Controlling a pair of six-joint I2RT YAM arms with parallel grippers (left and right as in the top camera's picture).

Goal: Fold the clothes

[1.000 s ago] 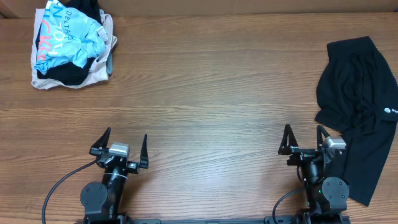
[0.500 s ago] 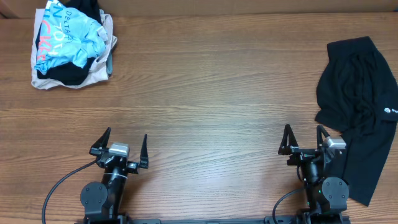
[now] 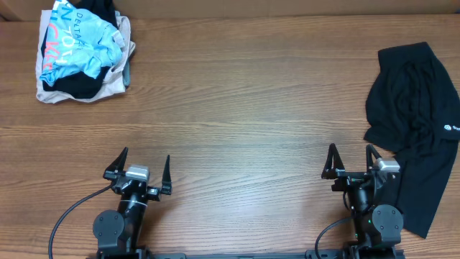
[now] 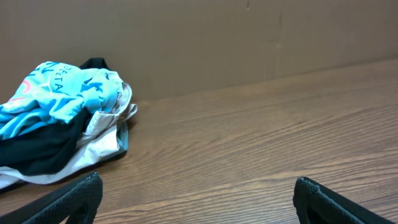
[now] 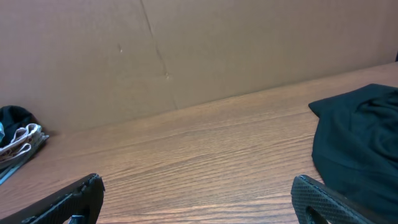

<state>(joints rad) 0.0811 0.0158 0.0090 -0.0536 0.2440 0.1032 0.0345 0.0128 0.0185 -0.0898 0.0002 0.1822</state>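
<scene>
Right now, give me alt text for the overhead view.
A crumpled black garment lies at the table's right edge; a clothes pile sits far left. The left arm and right arm stand at the near edge, jaws open.

A wooden surface (image 3: 244, 108) seen from above. A crumpled black garment (image 3: 410, 108) lies at the right edge of the frame, with a small white logo (image 3: 453, 129) near its right side. In the upper left corner, a light-blue top (image 3: 75, 47) with pink and white lettering lies on a beige garment (image 3: 118, 80). At the bottom, the left hand (image 3: 145, 155) and the right hand (image 3: 350, 150) point up-frame, fingers spread, holding nothing. The right hand is just beside the black garment.
</scene>
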